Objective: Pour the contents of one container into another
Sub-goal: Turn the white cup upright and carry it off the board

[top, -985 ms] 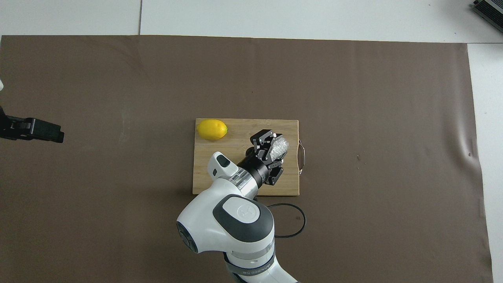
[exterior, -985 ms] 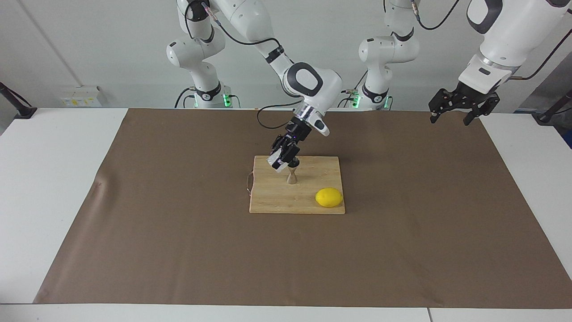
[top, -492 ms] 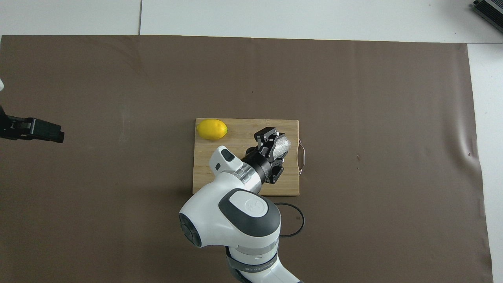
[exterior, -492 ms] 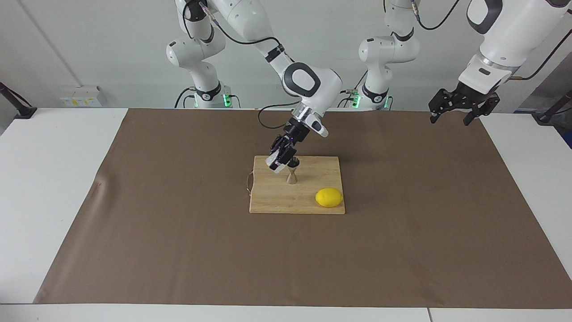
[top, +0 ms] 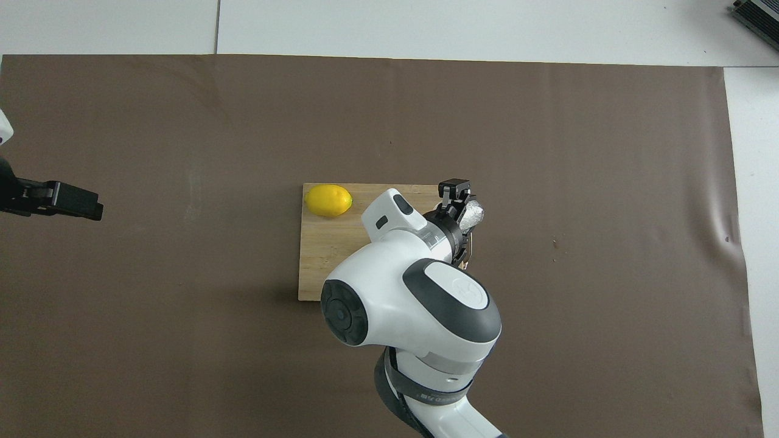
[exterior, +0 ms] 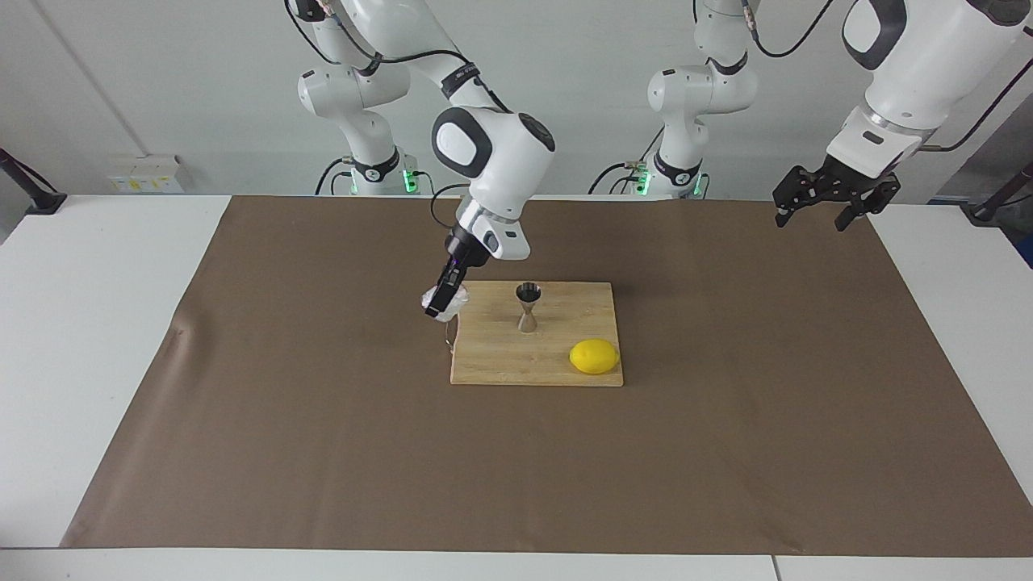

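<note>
My right gripper point(exterior: 443, 304) is shut on the knobbly whitish glass cup point(exterior: 449, 301) and holds it low over the handle edge of the wooden cutting board point(exterior: 500, 365), toward the right arm's end of the table. In the overhead view the cup point(top: 473, 214) shows at the right gripper point(top: 464, 204), just off the board point(top: 319, 255). The steel hourglass jigger point(exterior: 529, 307) stands upright on the board, apart from the cup; in the overhead view the arm hides it. My left gripper point(exterior: 811, 216) waits open and empty, raised at the left arm's end of the table, and also shows in the overhead view point(top: 64, 202).
A yellow lemon point(exterior: 594, 356) lies on the board's corner farthest from the robots, toward the left arm's end, and also shows in the overhead view point(top: 328, 200). The board's thin metal handle point(exterior: 446, 335) sticks out under the cup. A brown mat point(exterior: 726, 420) covers the table.
My right gripper has swung away from over the jigger toward the right arm's end, carrying the cup to the board's handle edge. The jigger now stands uncovered. The left arm has not moved.
</note>
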{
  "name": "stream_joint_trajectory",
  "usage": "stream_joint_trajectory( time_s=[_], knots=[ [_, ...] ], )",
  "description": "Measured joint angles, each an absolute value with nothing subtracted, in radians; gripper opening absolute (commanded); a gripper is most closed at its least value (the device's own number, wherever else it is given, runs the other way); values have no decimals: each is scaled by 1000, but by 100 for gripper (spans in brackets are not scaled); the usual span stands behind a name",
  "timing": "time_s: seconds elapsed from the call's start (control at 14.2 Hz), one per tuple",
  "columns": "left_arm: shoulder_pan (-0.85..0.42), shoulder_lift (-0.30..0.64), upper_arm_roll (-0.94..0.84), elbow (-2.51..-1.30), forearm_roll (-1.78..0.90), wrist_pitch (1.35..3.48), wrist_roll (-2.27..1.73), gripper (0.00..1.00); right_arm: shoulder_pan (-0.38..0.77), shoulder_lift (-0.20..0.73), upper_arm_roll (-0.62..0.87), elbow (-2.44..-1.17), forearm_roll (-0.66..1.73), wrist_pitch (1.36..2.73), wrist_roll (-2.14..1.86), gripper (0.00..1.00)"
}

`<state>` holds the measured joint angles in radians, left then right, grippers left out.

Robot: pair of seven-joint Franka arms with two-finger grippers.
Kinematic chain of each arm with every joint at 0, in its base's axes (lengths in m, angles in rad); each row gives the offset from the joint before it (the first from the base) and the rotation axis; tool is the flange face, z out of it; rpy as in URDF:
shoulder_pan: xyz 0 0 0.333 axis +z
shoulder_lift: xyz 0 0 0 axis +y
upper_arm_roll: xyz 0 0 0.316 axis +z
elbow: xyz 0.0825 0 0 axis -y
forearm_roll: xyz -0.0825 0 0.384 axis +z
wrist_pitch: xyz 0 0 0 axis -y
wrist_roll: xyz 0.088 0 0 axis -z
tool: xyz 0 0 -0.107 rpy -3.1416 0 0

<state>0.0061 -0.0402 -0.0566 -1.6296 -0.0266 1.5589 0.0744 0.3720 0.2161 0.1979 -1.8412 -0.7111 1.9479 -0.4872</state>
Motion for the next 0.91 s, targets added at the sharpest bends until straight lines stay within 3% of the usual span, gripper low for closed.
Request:
stream_joint_trajectory(
  time_s=[0.91],
  knots=[
    [6, -40, -56, -1630, -27, 1559, 74, 100, 2, 220, 195, -1987, -219, 2183, -1071, 12]
  ],
)
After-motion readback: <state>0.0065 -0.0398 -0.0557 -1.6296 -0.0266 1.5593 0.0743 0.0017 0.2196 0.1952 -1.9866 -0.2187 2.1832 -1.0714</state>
